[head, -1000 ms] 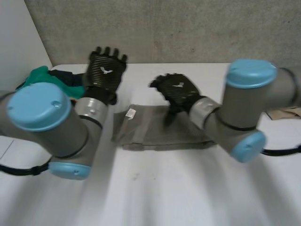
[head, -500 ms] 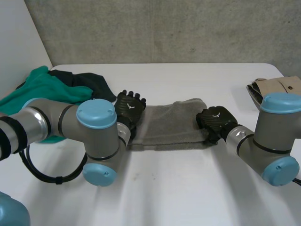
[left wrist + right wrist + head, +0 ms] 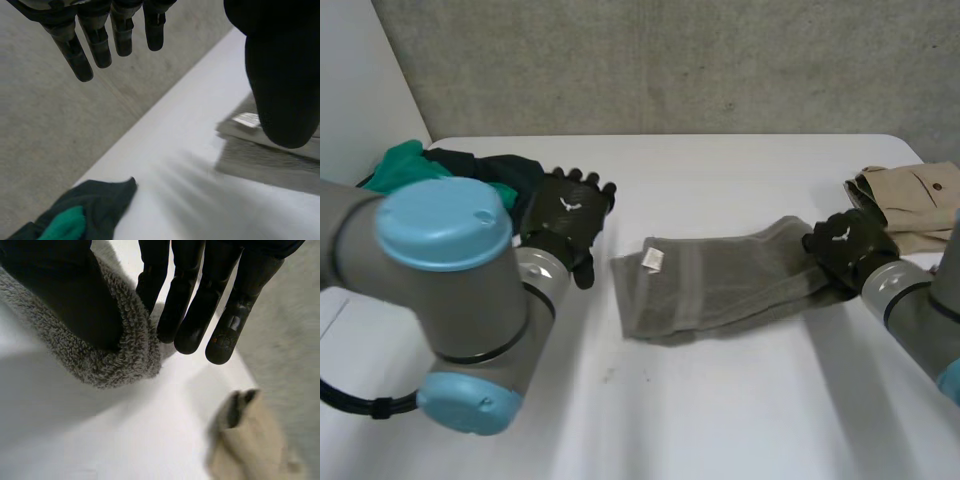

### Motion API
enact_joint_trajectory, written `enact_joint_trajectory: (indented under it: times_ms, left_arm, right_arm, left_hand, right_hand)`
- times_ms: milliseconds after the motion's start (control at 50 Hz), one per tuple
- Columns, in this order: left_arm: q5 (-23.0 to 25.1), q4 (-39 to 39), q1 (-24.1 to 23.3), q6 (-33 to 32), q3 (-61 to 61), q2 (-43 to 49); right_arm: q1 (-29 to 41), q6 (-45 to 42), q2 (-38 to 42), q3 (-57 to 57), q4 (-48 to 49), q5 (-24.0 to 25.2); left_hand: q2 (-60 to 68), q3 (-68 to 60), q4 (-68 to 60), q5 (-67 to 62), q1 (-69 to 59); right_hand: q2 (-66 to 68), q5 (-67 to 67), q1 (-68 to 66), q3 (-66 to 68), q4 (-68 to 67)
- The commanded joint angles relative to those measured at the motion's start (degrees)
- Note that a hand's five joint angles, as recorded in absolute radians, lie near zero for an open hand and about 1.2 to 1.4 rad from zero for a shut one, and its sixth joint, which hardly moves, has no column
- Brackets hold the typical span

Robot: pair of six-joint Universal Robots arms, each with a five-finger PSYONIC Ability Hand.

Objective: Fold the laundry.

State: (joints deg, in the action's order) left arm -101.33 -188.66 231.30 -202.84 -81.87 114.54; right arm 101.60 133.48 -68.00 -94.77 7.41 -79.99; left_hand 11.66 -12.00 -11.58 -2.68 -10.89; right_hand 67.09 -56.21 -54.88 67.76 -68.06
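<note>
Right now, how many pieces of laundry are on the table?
4: grey towel in the middle; green cloth and dark cloth heaped far left; beige garment at right. More may be hidden underneath.

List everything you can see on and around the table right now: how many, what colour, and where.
grey towel: one, grey, folded, middle of the table, white label at its left end
green cloth: one, green, far left corner
dark cloth: one, black, heaped beside the green cloth
beige garment: one, beige, right edge
table: one, white
wall: one, grey, behind the table
left hand: one, black, open, between dark cloth and towel
right hand: one, black, pinching the towel's right end
</note>
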Motion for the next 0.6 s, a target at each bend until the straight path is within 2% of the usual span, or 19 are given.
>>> enact_joint_trajectory:
  times_ms: [20,140,180,260,300,320,380,400,460,480,560,600]
  left_arm:
    - [0.25,-0.05,1.78,0.60,-2.59,-4.94]
    - [-0.28,-0.13,2.76,0.69,-2.68,-4.94]
    - [-0.36,-0.31,2.84,0.69,-2.76,-4.76]
    - [-0.28,-0.57,3.02,0.69,-2.42,-4.41]
    - [-0.10,-0.66,3.02,0.78,-1.98,-4.06]
    - [-0.01,-1.01,2.93,0.69,-1.36,-3.45]
    - [-0.01,-2.24,2.58,0.52,0.39,-2.13]
    - [-0.01,-3.03,2.49,0.60,1.79,-1.17]
    - [0.16,-3.91,1.97,0.60,3.82,0.33]
    - [0.34,-4.43,1.53,0.60,5.22,1.38]
    - [1.12,-5.84,-1.01,1.13,9.26,4.98]
    - [2.35,-5.93,-2.33,1.66,10.94,6.66]
  right_arm:
    - [11.03,-6.65,-1.35,5.46,1.29,-0.43]
    - [23.54,-9.72,6.73,7.94,6.56,5.10]
    - [26.00,-13.14,9.80,7.94,8.14,7.99]
    - [26.54,-15.27,11.31,8.11,9.03,8.89]
    - [26.72,-13.96,11.05,8.20,9.03,8.72]
    - [26.63,-12.73,10.96,8.03,9.20,8.80]
    - [25.06,-2.65,8.86,7.41,9.82,9.24]
    - [22.70,5.74,5.98,7.06,9.99,8.98]
    - [19.00,18.70,1.48,6.10,9.73,8.45]
    - [17.16,26.75,-1.23,5.31,9.73,8.36]
    - [12.85,41.02,-4.94,4.16,8.33,8.63]
    - [11.08,42.73,-5.21,4.25,6.49,8.89]
  left_hand:
    - [-0.77,1.11,0.70,1.79,0.00]
    - [-0.60,0.94,0.53,1.62,-0.17]
    - [-0.60,0.94,0.53,1.62,-0.17]
    - [-0.60,0.94,0.53,1.62,-0.17]
    - [-0.60,0.94,0.53,1.62,-0.17]
    - [-0.60,0.94,0.53,1.62,-0.17]
    - [-0.60,0.94,0.53,1.62,-0.17]
    - [-0.60,0.94,0.53,1.62,-0.17]
    - [-0.77,1.11,0.69,1.79,0.00]
    - [-0.77,1.11,0.69,1.79,0.00]
    - [-0.77,1.11,0.69,1.79,0.00]
    - [-0.61,0.94,0.53,1.62,-0.16]
  right_hand:
    - [12.91,-13.79,-25.12,12.24,-11.94]
    - [12.91,-13.79,-25.12,12.24,-11.94]
    - [12.91,-13.79,-25.12,12.24,-11.94]
    - [12.91,-13.79,-25.12,12.24,-11.94]
    - [-11.64,10.76,-0.58,-12.31,12.60]
    - [-16.09,15.21,3.87,-16.76,17.05]
    - [-16.96,16.08,4.75,-17.63,17.93]
    - [-27.13,26.25,14.92,-27.80,28.10]
    - [-57.09,56.21,44.88,-57.76,58.06]
    - [-57.09,56.21,44.88,-57.76,58.06]
    - [-57.09,56.21,44.88,-57.76,58.06]
    - [-57.09,56.21,44.88,-57.76,58.06]
